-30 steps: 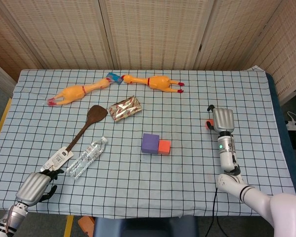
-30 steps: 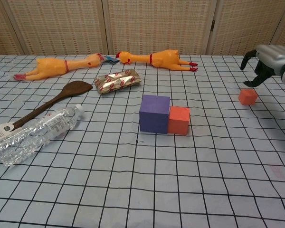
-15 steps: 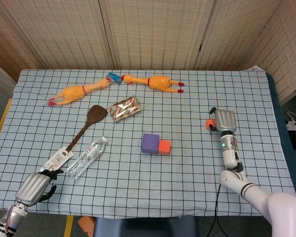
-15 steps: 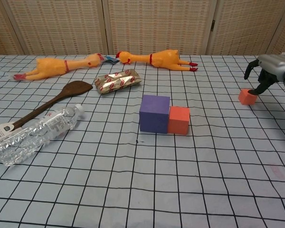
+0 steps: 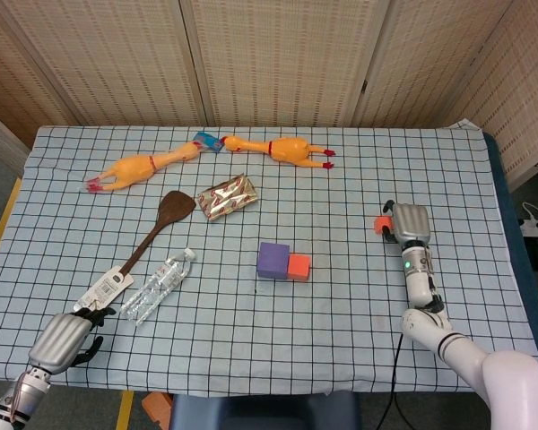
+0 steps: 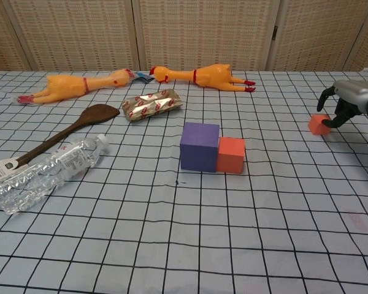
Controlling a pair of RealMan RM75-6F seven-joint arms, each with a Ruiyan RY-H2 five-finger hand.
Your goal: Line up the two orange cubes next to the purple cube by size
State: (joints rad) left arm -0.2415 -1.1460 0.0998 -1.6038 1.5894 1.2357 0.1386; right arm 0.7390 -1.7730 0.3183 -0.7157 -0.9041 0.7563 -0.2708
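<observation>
A purple cube [image 5: 273, 260] [image 6: 199, 146] stands mid-table with the bigger orange cube [image 5: 299, 266] [image 6: 230, 154] touching its right side. The small orange cube [image 5: 379, 224] [image 6: 319, 125] rests on the cloth far to the right. My right hand [image 5: 410, 221] [image 6: 346, 104] is low over it, with curved fingers set on either side of the cube, close to it; no firm grip shows. My left hand [image 5: 63, 340] hangs at the table's front left corner with its fingers curled in on nothing. It is out of the chest view.
Two rubber chickens [image 5: 143, 167] [image 5: 278, 147] lie along the back. A foil packet [image 5: 227, 196], a wooden spatula [image 5: 152, 231] and a plastic bottle [image 5: 159, 287] lie on the left half. The checked cloth [image 5: 341, 331] covers the table.
My right hand has come down and toward me until its fingers bracket the small orange cube. The cube has stayed in place. The left hand has not moved.
</observation>
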